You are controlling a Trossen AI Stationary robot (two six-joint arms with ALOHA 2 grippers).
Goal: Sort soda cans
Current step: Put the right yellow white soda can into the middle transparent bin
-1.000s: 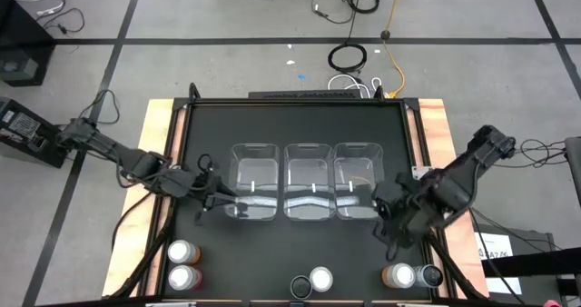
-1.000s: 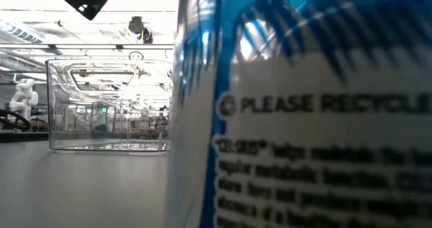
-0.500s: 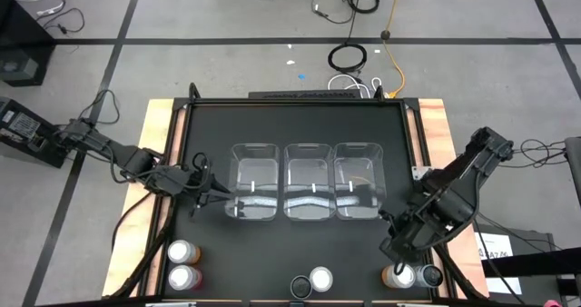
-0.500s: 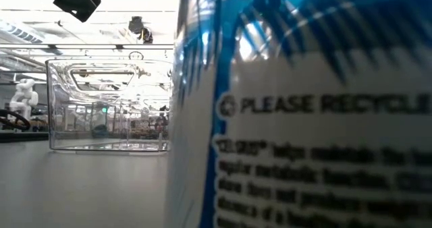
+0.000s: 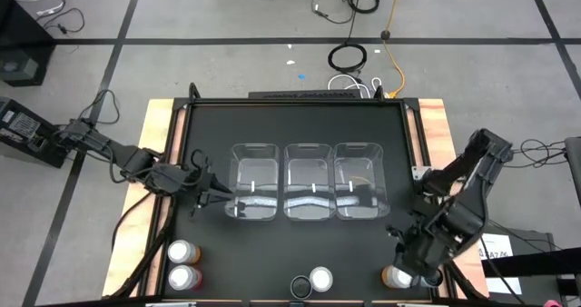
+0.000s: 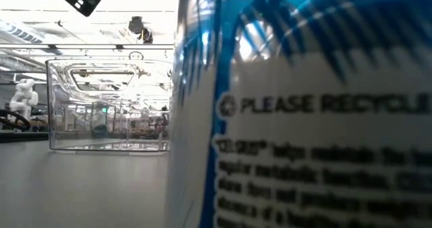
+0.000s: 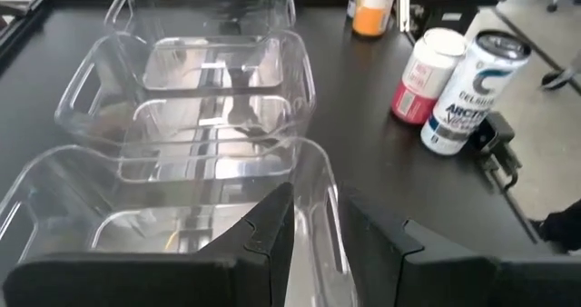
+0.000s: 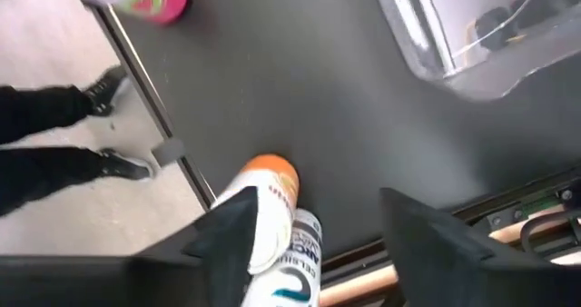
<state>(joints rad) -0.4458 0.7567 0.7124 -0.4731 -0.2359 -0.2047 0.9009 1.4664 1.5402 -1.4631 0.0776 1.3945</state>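
While the left gripper (image 5: 215,191) waits, fingers parted, beside the bins (image 5: 307,182), the right gripper (image 8: 313,225) hangs spread over the orange can (image 8: 270,209) (bench's near right corner), apparently to grasp it.

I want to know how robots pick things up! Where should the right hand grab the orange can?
Around its round sides, below the white top, coming down from above. The orange can stands upright, and a blue-labelled can sits close beside it, so the open right hand should probably pinch across the free sides.
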